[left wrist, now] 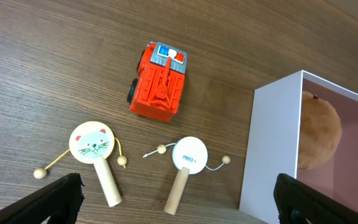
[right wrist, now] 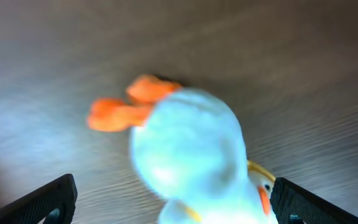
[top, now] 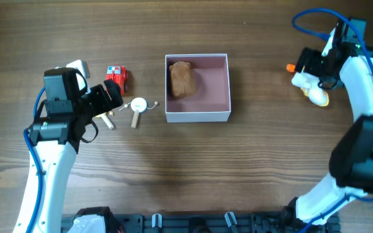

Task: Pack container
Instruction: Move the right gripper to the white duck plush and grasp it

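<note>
The container, a white box with a pink inside, stands mid-table and holds a brown plush. Left of it lie a red fire truck, a white rattle drum and a cat-face rattle drum. My left gripper is open and empty above the two drums; the left wrist view shows its fingers spread wide, with the truck, the white drum and the container wall. My right gripper is open over a white duck plush at the far right, its fingers on either side of it.
The duck has orange feet pointing left. The brown plush fills the container's far left part. Arm bases stand along the table's front edge.
</note>
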Action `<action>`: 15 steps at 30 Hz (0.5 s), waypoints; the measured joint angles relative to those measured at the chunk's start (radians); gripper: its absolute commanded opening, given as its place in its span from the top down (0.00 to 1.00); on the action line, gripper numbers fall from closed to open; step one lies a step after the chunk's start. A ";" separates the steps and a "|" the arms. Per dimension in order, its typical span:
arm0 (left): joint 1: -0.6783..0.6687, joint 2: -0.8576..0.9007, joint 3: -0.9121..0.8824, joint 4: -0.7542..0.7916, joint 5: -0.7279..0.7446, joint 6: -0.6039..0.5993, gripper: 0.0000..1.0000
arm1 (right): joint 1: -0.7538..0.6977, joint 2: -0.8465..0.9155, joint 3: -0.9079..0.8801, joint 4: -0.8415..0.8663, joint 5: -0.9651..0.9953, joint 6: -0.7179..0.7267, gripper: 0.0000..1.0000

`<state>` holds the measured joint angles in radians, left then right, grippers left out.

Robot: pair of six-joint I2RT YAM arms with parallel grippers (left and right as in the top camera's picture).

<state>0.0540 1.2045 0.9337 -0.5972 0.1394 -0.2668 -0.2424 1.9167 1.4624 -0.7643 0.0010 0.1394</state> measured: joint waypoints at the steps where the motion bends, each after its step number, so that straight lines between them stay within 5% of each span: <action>1: 0.000 0.000 0.000 0.000 0.000 0.000 0.00 | -0.006 0.022 0.000 -0.002 -0.003 -0.006 0.02; 4: 0.000 0.000 0.000 0.000 0.000 0.000 0.00 | -0.010 0.074 0.000 -0.004 -0.010 -0.010 0.27; 6: 0.000 0.000 0.000 0.000 0.000 0.000 0.00 | -0.010 0.110 0.000 -0.011 -0.014 -0.011 0.61; 8: 0.000 0.000 0.000 0.000 0.000 0.000 0.00 | -0.009 0.140 0.000 -0.017 -0.021 -0.009 0.79; 15: 0.000 0.000 0.000 0.000 0.000 0.000 0.00 | -0.004 0.129 0.001 -0.039 -0.035 0.025 0.96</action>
<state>0.0536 1.2045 0.9337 -0.5968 0.1394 -0.2668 -0.2466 2.0460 1.4635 -0.8036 -0.0338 0.1642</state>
